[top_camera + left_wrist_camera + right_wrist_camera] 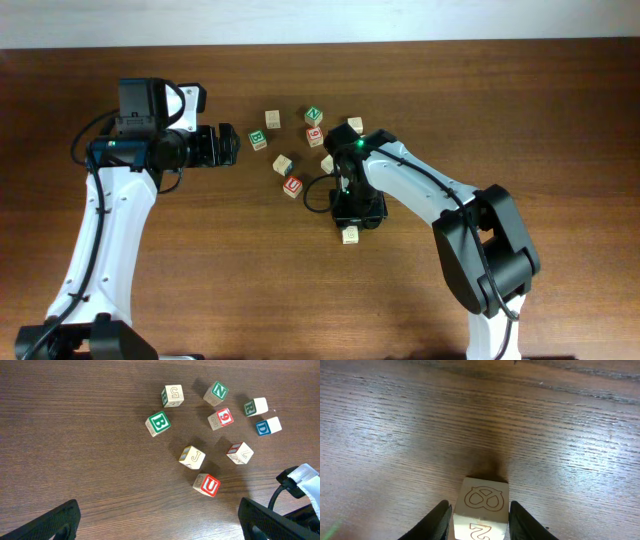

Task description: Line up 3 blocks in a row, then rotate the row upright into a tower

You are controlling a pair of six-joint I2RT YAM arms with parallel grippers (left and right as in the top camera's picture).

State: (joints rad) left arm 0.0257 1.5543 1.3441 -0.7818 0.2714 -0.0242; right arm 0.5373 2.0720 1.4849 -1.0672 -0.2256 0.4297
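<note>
- Right gripper (480, 510) partly open, straddling pale pretzel-faced block (484, 496) resting on table (395, 435); slim gap visible at one finger.
- Farther out, red "U" block (291, 186) and "J" block (283, 164) lying loose, just apart.
- Left gripper (232, 146) spread wide, empty, left of the blocks.

Overhead looks straight down; 2 wrist views face the table (250, 290).

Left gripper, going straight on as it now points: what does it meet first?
Probably the green "B" cube, the nearest block ahead of the open left gripper in the overhead view. Its height is unclear, so it might pass above.
</note>
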